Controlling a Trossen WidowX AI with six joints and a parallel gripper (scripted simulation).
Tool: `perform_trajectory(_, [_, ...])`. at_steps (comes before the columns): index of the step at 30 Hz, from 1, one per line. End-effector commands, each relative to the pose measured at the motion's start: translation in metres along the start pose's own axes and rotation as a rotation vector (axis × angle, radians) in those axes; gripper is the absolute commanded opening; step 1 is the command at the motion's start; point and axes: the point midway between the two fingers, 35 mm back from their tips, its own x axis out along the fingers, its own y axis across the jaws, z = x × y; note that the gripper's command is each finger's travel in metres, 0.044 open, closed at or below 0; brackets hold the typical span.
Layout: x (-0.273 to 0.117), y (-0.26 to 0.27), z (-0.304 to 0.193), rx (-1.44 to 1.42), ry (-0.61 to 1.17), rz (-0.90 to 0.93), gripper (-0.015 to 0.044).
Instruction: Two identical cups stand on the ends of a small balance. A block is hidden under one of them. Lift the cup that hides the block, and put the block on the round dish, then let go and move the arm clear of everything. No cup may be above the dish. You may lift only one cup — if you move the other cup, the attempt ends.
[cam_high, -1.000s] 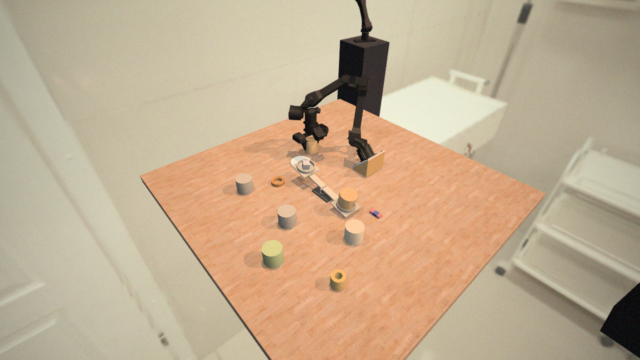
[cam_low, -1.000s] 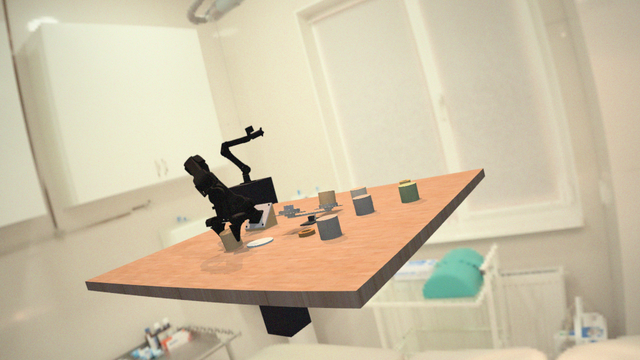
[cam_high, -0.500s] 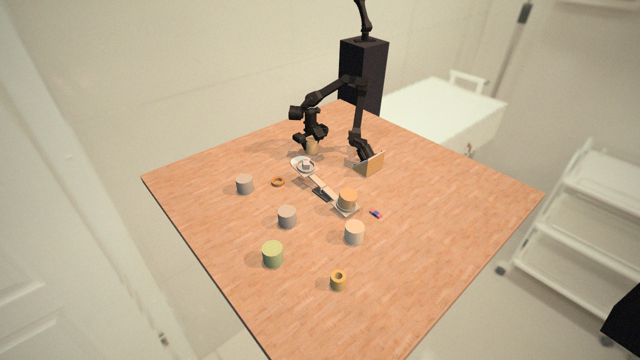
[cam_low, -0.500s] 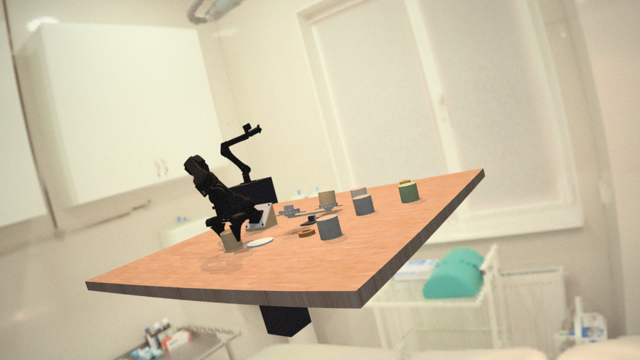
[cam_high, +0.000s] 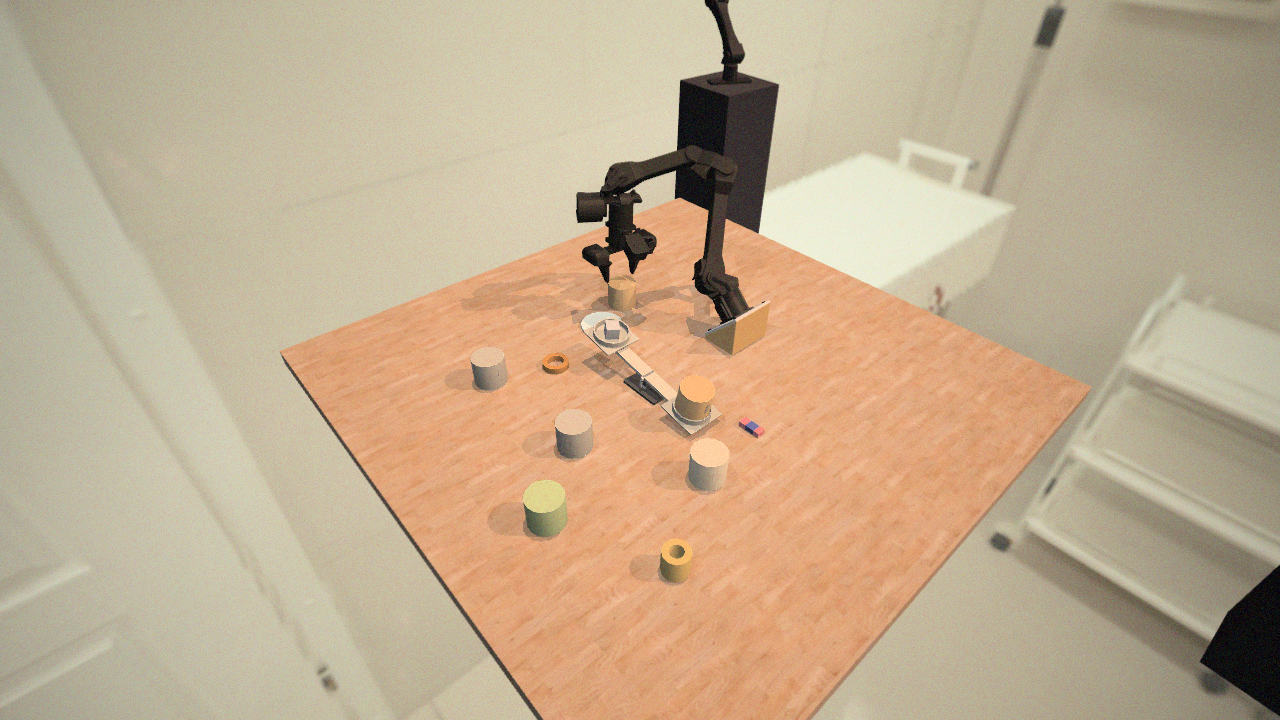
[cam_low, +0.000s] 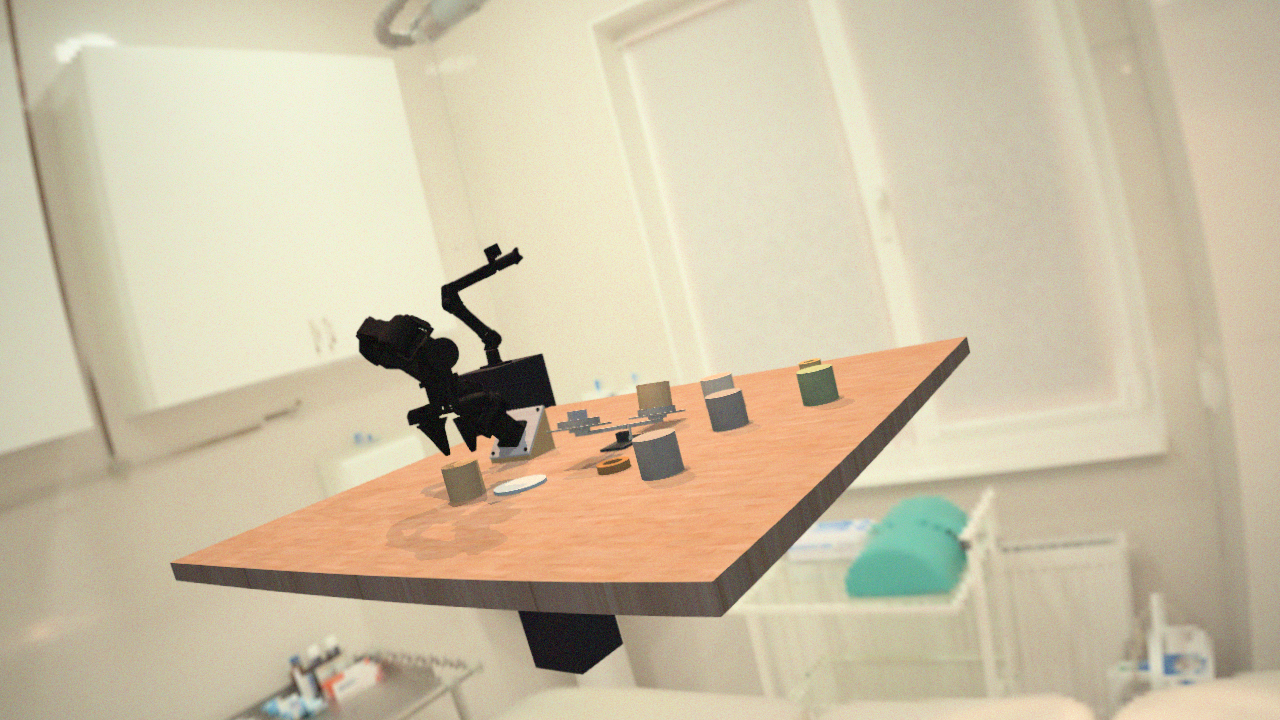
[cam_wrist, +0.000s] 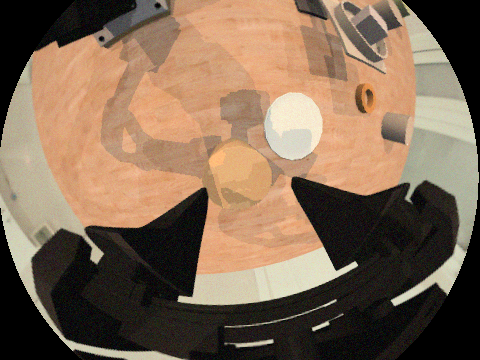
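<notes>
One tan cup (cam_high: 622, 295) (cam_low: 463, 483) (cam_wrist: 238, 162) stands on the table beside the white round dish (cam_high: 591, 319) (cam_low: 520, 484) (cam_wrist: 293, 112). My gripper (cam_high: 619, 274) (cam_low: 460, 452) (cam_wrist: 250, 187) is open just above that cup, with nothing held. The grey block (cam_high: 612, 327) (cam_low: 577, 414) (cam_wrist: 370, 26) sits uncovered in the ring on the raised end of the balance (cam_high: 636, 362). The other tan cup (cam_high: 694, 402) (cam_low: 654, 396) stands on the lowered end. The dish bears nothing; the raised balance end partly hides it in the top view.
An orange ring (cam_high: 555, 356) (cam_low: 613, 465) and a grey cylinder (cam_high: 488, 368) (cam_low: 659, 454) lie left of the balance. Two more pale cylinders, a green cylinder (cam_high: 545, 508), a yellow tube (cam_high: 675, 565) and a small pink-blue block (cam_high: 750, 427) stand farther forward. A slanted board (cam_high: 741, 330) is by the arm base.
</notes>
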Motion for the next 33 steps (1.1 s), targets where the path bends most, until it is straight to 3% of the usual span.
perform_trajectory(1, [-0.005, -0.016, 0.004, 0.046, -0.008, -0.023, 0.0282])
perform_trajectory(2, [-0.005, -0.021, 0.007, 0.060, -0.015, -0.022, 0.0260])
perform_trajectory(7, [-0.007, -0.053, 0.026, 0.145, -0.050, -0.009, 0.0260])
perform_trajectory(15, [-0.027, -0.127, 0.109, 0.379, -0.056, 0.038, 0.0260])
perform_trajectory(22, [-0.044, -0.151, 0.169, 0.509, -0.008, 0.036, 0.0260])
perform_trajectory(33, [-0.044, -0.152, 0.173, 0.516, -0.004, 0.036, 0.0260])
